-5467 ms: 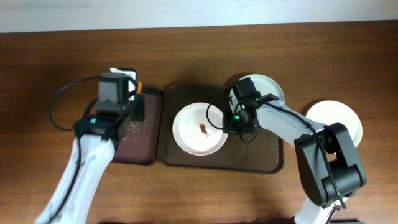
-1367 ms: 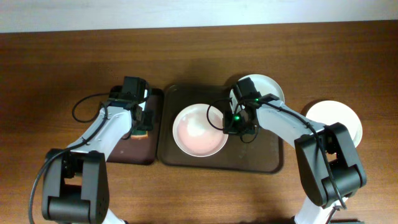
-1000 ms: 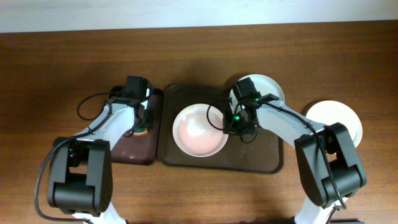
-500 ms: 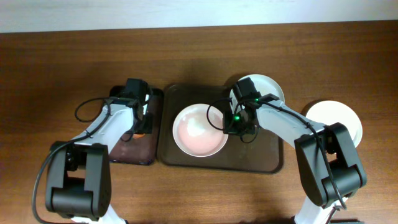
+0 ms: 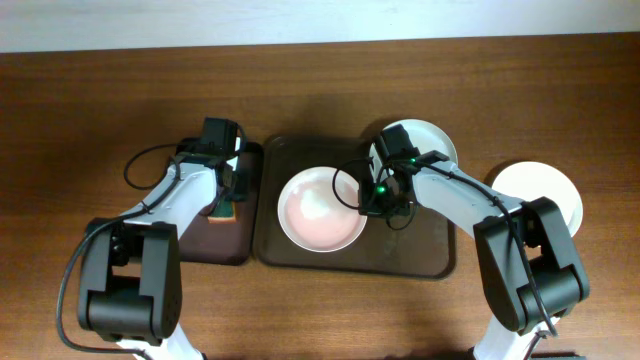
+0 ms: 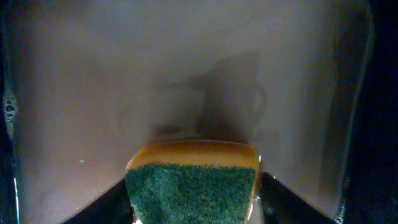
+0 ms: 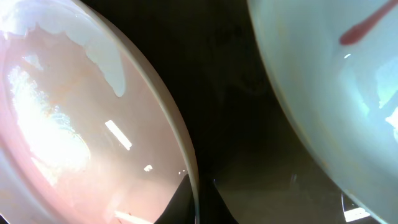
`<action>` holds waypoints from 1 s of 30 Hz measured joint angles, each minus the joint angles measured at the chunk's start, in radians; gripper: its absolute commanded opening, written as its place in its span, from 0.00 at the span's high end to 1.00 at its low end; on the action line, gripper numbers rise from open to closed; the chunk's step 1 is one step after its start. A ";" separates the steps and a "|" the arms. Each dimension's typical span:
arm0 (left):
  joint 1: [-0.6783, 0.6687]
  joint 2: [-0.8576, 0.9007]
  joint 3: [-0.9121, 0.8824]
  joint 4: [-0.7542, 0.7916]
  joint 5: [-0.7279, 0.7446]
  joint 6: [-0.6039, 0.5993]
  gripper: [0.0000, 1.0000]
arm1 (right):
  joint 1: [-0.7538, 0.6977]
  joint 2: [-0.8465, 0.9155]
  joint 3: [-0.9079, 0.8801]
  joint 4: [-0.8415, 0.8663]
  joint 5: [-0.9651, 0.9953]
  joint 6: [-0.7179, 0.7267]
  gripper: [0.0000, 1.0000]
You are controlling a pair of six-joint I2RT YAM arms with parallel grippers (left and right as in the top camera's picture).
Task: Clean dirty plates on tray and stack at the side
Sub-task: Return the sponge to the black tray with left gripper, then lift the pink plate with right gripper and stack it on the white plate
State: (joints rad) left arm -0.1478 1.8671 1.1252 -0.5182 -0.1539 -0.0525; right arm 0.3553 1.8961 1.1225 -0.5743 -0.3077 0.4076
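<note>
A white plate [image 5: 318, 208] with a pinkish wet sheen lies in the middle of the brown tray [image 5: 300, 255]. My right gripper [image 5: 365, 201] is shut on its right rim, and the wrist view shows both fingers of that gripper [image 7: 198, 198] pinched on the edge of the plate [image 7: 74, 124]. A second plate [image 5: 430, 138] with a red smear [image 7: 364, 28] sits at the tray's back right, partly under my right arm. A third plate [image 5: 545, 192] rests on the table to the right. My left gripper [image 5: 226, 196] stands open over a green and yellow sponge [image 6: 193, 180].
The sponge [image 5: 228, 210] lies on a smaller dark tray [image 5: 200, 245] left of the brown one. Both arms reach in from the near edge. A pale wall runs along the table's far side.
My left gripper has opened and let the sponge rest on the small dark tray. The red smear seen earlier on the middle plate is gone. The right arm has not moved.
</note>
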 measured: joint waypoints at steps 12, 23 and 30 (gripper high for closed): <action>0.000 -0.094 0.024 -0.082 0.002 -0.004 0.55 | 0.000 0.000 0.015 -0.020 0.005 -0.075 0.96; 0.000 -0.148 0.040 -0.237 0.102 -0.016 0.41 | 0.034 -0.164 0.161 -0.218 0.319 -0.199 0.96; 0.000 -0.141 0.040 -0.234 0.103 -0.016 0.43 | 0.248 -0.256 0.161 -0.219 0.786 -0.217 0.96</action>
State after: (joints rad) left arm -0.1478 1.7264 1.1652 -0.7521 -0.0505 -0.0681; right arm 0.6029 1.6405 1.2831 -0.7937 0.4782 0.1909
